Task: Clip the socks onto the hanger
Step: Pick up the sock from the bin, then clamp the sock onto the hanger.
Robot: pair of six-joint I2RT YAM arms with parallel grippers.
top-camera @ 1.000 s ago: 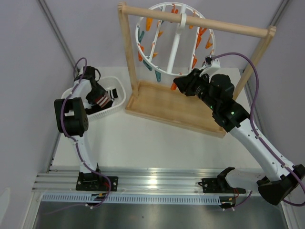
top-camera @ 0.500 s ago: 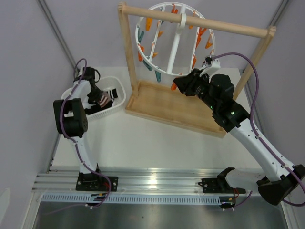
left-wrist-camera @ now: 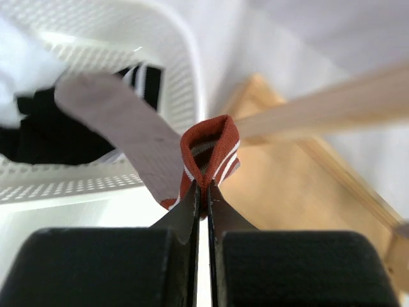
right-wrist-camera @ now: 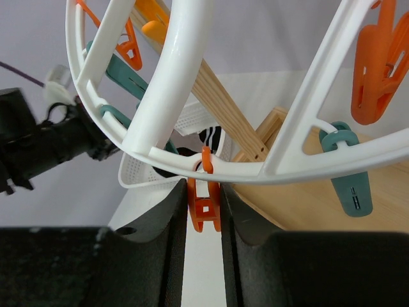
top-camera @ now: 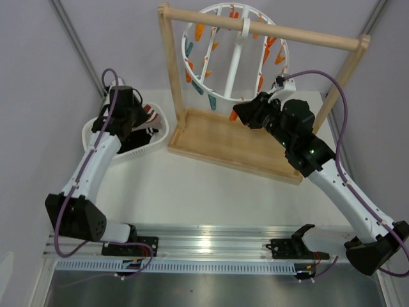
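Observation:
My left gripper point(left-wrist-camera: 203, 192) is shut on the red, white-striped cuff point(left-wrist-camera: 208, 150) of a taupe sock point(left-wrist-camera: 124, 125), whose body hangs down to the left. In the top view this gripper point(top-camera: 137, 116) holds the sock point(top-camera: 149, 114) just above the white mesh basket point(top-camera: 96, 142). The hanger point(top-camera: 233, 64), a round white ring with orange and teal clips, hangs from the wooden rack. My right gripper point(right-wrist-camera: 204, 211) is shut on an orange clip point(right-wrist-camera: 204, 208) dangling from the lower rim of the hanger point(right-wrist-camera: 172, 83). It shows in the top view too, right gripper point(top-camera: 241, 114) under the ring.
Black socks with white stripes point(left-wrist-camera: 38, 137) lie in the basket point(left-wrist-camera: 185, 77). The wooden rack's top bar point(top-camera: 268, 29) and base tray point(top-camera: 236, 150) stand at the back middle, with its left post point(top-camera: 172, 70) close to the basket. A teal clip point(right-wrist-camera: 351, 185) hangs right of the held clip.
The left gripper closed on the sock's cuff inside the basket and has lifted it up out of the basket, toward the rack. The right arm has stayed still on the orange clip.

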